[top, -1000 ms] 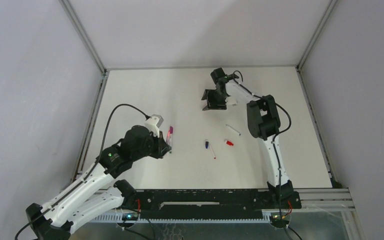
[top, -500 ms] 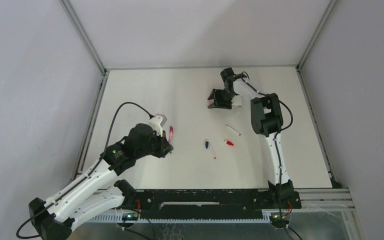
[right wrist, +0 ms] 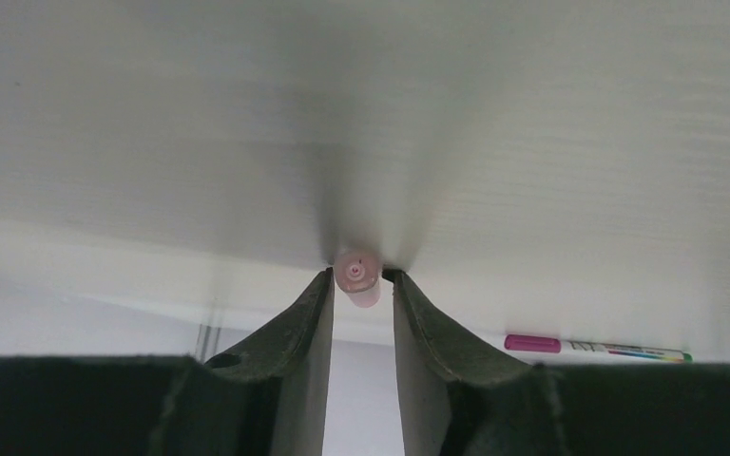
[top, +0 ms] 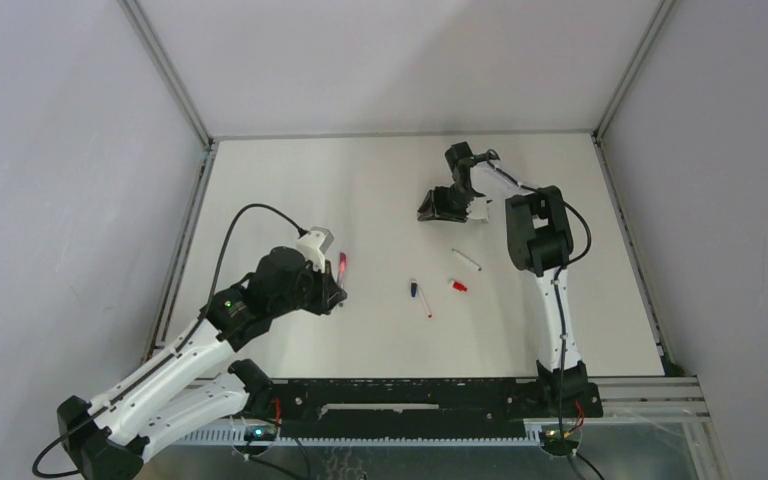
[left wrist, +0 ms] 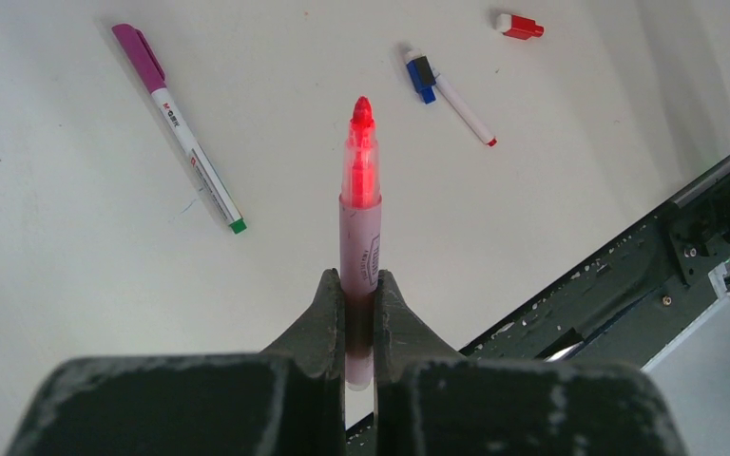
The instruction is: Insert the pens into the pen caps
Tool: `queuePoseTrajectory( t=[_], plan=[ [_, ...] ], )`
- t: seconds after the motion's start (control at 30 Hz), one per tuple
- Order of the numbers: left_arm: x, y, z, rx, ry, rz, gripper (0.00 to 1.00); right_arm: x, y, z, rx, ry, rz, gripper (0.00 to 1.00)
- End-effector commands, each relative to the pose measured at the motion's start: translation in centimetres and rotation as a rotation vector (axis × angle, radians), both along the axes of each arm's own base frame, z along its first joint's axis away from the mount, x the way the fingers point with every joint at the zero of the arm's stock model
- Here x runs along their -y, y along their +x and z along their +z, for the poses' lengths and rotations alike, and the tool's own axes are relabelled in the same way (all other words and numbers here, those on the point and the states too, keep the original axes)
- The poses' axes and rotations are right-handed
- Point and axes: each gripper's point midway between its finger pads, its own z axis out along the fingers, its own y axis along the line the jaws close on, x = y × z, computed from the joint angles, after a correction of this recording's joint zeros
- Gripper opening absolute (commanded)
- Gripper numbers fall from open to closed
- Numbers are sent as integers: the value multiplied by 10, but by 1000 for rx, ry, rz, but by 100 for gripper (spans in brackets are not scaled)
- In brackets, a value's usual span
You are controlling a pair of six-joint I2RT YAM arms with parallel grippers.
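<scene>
My right gripper point(right wrist: 356, 275) has just narrowed around the pink cap point(right wrist: 357, 283) on the far side of the table point(top: 340, 190), perhaps not yet pinching it, while my left gripper point(left wrist: 359, 285) stays clamped on the red pen point(left wrist: 360, 190) awaiting that cap.

Top external camera: fixed high behind both arm bases, it looked down and forward over the whole table point(top: 380, 200) from far off. Left wrist camera: close behind the left gripper point(left wrist: 361, 277), it faced down past its jaws at mid-table, sharing the pink pen point(left wrist: 360, 214), blue-capped pen point(left wrist: 451, 95) and red cap point(left wrist: 518, 26) with the overhead view. Right wrist camera: close behind the right gripper point(right wrist: 359, 280), it looked steeply down at the tabletop, sharing the purple-capped pen point(right wrist: 594, 348) with the left wrist view.
</scene>
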Motion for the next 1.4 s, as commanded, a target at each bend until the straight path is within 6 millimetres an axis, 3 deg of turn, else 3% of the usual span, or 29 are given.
queuePoseTrajectory(
  t=[0.0,0.33,0.67,0.77,0.87,0.9,1.03,1.23,1.37],
  plan=[
    [7,5,22,58,-45,-19,0,20,-11,6,-13,-46,-1,38],
    [5,0,23,57,-74,-9,0,30,-33,2,-27,-48,15,39],
    [6,1,26,55,-84,0,0,32,-38,-2,-39,-60,36,36],
    [6,1,26,56,-86,6,0,30,-38,-4,-44,-61,40,30],
    [4,2,25,56,-87,17,0,24,-37,-5,-41,-46,45,5],
    [4,1,24,55,-87,19,0,22,-37,-5,-39,-39,47,2],
    [1,0,23,55,-89,26,0,15,-33,-1,-10,-21,61,0],
    [-4,-3,23,63,-101,48,0,8,-36,21,94,26,108,0],
    [-6,-5,22,70,-113,54,0,-11,-26,70,402,100,265,0]
  ],
)
